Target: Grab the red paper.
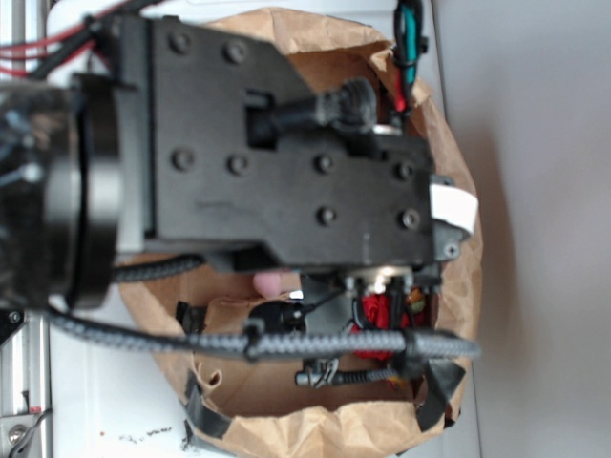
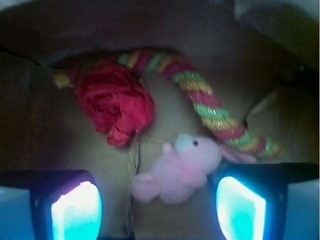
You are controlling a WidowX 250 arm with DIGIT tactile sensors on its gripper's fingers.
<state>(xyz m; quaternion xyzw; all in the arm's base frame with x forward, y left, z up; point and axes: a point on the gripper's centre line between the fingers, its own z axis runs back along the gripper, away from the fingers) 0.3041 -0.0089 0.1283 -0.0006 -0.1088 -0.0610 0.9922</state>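
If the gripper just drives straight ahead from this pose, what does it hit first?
Most likely the pink plush bunny: it lies between the open gripper's fingers, nearest the camera. The red paper sits farther on and left of centre, with the rope toy behind. Depth is hard to judge here.

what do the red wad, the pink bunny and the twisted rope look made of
Red paper: thin matte paper, judging by sharp crumpled folds. Pink bunny: soft plush fabric, fuzzy outline. Rope toy: probably braided fibre, red, yellow and green strands; blur leaves it open.
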